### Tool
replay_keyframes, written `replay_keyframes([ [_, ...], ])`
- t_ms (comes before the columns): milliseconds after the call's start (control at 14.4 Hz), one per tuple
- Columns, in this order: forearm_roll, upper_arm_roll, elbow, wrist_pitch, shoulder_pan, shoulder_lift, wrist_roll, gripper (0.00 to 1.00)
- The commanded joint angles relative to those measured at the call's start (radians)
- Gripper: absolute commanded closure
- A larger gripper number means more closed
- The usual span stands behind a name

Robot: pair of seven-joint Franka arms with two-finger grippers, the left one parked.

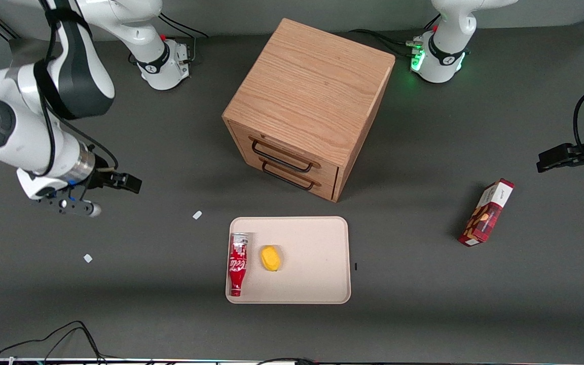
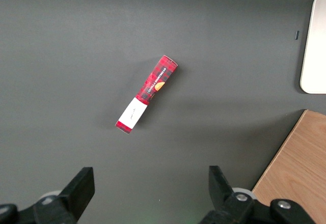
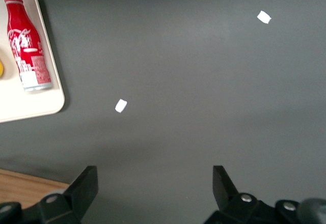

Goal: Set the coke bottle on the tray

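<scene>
Looks done: bottle (image 1: 238, 263) lying flat on tray (image 1: 317, 284), touching rim nearest tool (image 1: 130, 183), beside yellow item (image 1: 270, 258). Tool spread wide, empty, well apart from tray over bare counter (image 1: 145, 284). Nothing left but parking.

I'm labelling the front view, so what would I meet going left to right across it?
gripper with jaws open, over bare table → coke bottle → yellow object, both on the tray → snack box.

Tray (image 3: 30, 107) cut by frame edge; yellow object (image 3: 1, 68) mostly cropped.
</scene>
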Motion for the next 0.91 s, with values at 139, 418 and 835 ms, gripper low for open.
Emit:
replay_keyframes([
  [139,0.062,-0.171,-0.109,-0.094,0.134,-0.181,-0.162,0.00],
  [418,0.105,-0.205,-0.077,-0.177,0.133,-0.256,-0.189,0.00],
  [835,0.099,-0.118,0.016,-0.220,0.012,-0.203,-0.206,0.00],
])
